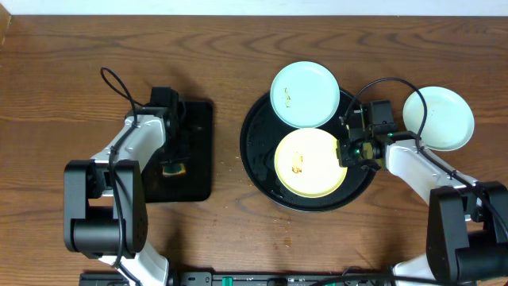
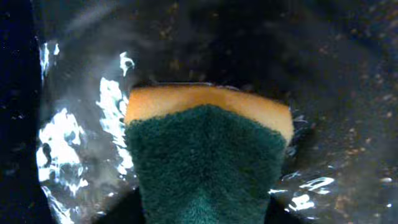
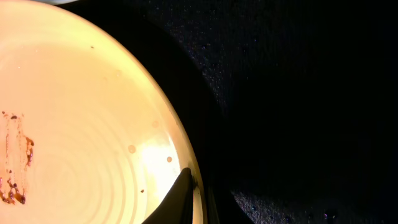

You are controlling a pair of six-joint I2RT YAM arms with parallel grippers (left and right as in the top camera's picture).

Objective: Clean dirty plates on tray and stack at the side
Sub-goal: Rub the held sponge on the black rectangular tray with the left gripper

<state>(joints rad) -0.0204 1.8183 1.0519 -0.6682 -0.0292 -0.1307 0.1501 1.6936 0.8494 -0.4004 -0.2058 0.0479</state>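
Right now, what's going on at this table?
The right claw is pinched on the rim of the yellow plate, which lies smeared with brown on the round black tray. A pale blue plate sits at the tray's far edge; a third plate rests on the table to the right. The left claw is down over a sponge in the small rectangular tray; its grip is unclear.

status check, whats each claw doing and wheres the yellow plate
left claw at sponge, grip unclear. right claw shut on yellow plate rim, plate in round tray. blue plate close beside it.
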